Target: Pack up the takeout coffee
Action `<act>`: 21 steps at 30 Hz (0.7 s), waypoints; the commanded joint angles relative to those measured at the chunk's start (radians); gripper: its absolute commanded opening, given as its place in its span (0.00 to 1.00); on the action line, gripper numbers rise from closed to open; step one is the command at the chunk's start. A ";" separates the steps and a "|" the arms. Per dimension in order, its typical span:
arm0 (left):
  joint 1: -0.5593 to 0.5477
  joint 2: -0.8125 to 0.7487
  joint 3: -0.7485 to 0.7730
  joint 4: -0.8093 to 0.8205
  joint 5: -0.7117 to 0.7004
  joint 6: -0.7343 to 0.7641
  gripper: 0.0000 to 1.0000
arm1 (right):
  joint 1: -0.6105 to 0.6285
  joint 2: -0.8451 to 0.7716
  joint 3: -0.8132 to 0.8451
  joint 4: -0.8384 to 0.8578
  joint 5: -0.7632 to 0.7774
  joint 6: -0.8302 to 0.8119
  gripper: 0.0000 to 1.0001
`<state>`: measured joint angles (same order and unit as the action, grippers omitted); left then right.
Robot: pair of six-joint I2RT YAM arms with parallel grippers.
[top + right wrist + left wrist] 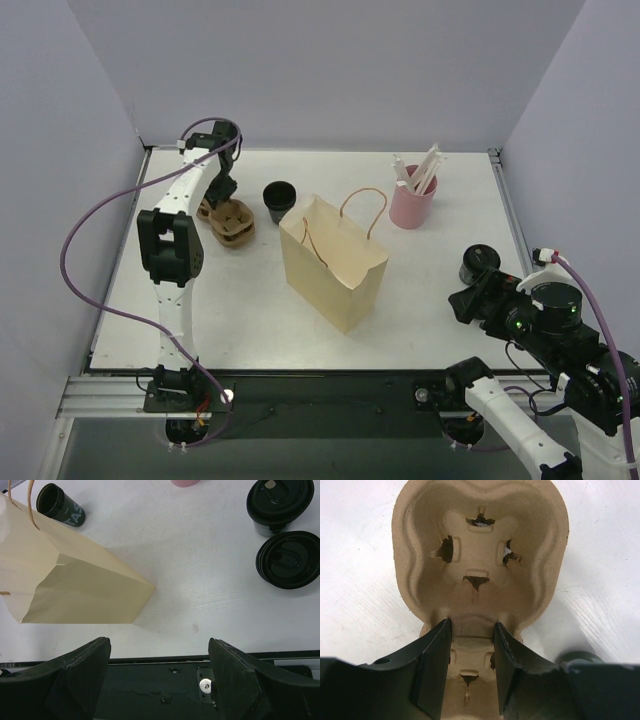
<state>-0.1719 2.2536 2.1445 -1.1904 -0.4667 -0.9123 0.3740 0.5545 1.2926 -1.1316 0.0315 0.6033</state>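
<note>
Gripping the carrier (480, 570) at its narrow middle, the left gripper (472, 625) sits at the far left of the table (440, 290), beside an open cup (279, 200). The right gripper (159, 650) hangs released near the lidded cups (289, 559); the bag (335, 265) stands mid-table.

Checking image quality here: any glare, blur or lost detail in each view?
Top external: even light, soft shadows, all sharp. Left wrist: cup carrier crisp, table nearly washed out, left fingers dark. Right wrist: faint sheen on the lids, right fingers underexposed.
</note>
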 commanded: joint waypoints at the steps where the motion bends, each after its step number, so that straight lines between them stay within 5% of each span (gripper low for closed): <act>1: 0.009 -0.061 0.084 -0.055 -0.001 -0.014 0.31 | 0.003 0.004 0.023 -0.048 0.019 0.001 0.81; 11: -0.026 -0.172 0.235 -0.136 0.094 -0.007 0.31 | 0.003 0.082 0.040 -0.008 0.036 -0.125 0.81; 21: -0.198 -0.403 0.275 -0.170 0.207 -0.059 0.30 | 0.003 0.283 0.053 0.355 -0.122 -0.272 0.80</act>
<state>-0.3046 1.9636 2.3661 -1.3201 -0.3233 -0.9264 0.3740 0.7399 1.3334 -0.9634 -0.0204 0.3958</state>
